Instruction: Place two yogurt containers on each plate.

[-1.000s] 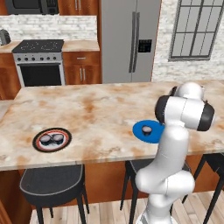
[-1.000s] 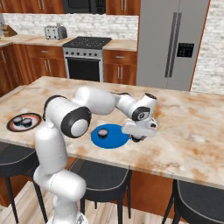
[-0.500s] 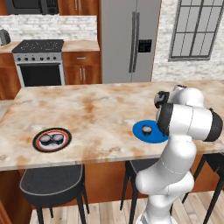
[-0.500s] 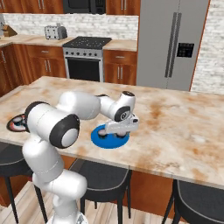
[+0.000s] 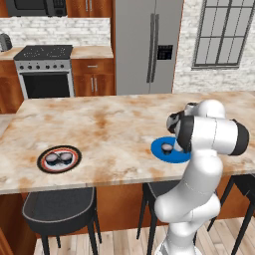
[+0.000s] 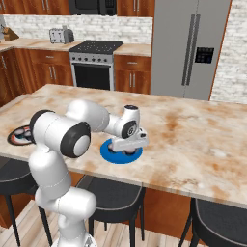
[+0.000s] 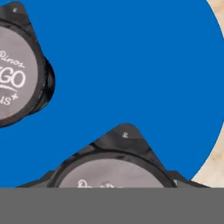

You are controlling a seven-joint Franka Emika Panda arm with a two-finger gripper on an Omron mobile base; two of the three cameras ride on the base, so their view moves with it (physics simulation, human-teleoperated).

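Glossy white rounded arm (image 6: 62,140) segments joined by dark joint bands.

A home kitchen: steel fridge (image 5: 148,47), oven range (image 5: 45,71), marble island (image 5: 94,124), bar stools (image 5: 60,211).

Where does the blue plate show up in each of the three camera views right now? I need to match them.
Left base view: blue plate sits right of centre on the marble island, partly behind the arm.
Right base view: it lies near the centre, at the island's near edge, under the gripper.
Hand view: its blue surface spreads over most of the picture, with two yogurt containers on it.
Shared landmark: the steel refrigerator in both base views.
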